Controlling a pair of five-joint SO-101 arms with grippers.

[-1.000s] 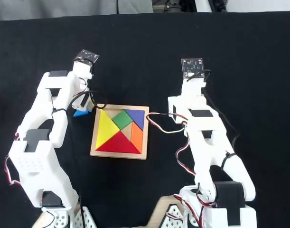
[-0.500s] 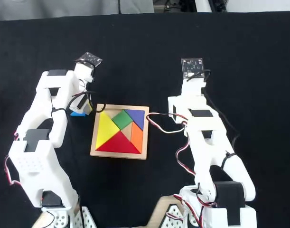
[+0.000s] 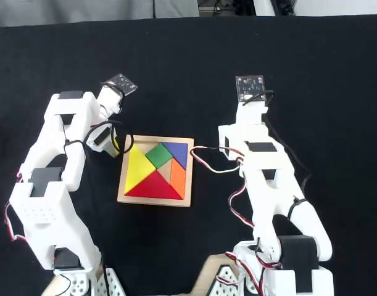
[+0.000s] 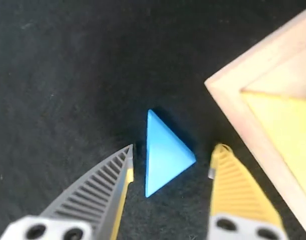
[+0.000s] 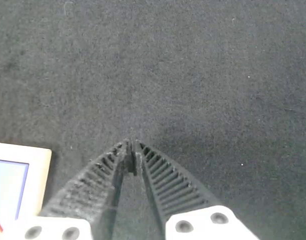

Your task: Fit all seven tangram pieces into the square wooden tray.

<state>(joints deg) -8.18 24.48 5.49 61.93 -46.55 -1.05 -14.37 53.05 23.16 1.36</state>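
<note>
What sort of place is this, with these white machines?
Probably a robotics lab bench: a left arm and a right arm stand at a black-covered table, with a wooden tangram tray between them.

Tray [image 4: 228,92] corner stands just beside the left gripper's [image 4: 175,147] yellow finger [image 4: 233,185], narrowing passage on that side of the blue triangle [image 4: 165,152]. Black cloth [image 4: 52,75] lies open beyond the grey finger [image 4: 100,185]. High view: open cloth spans the upper frame; the right arm [image 3: 262,179] stands to the tray's right.

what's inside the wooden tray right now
Yellow triangle, red triangle, green square, purple triangle, orange piece, plus a bare-looking wood gap. The left gripper is beside a corner of the tray.
</note>
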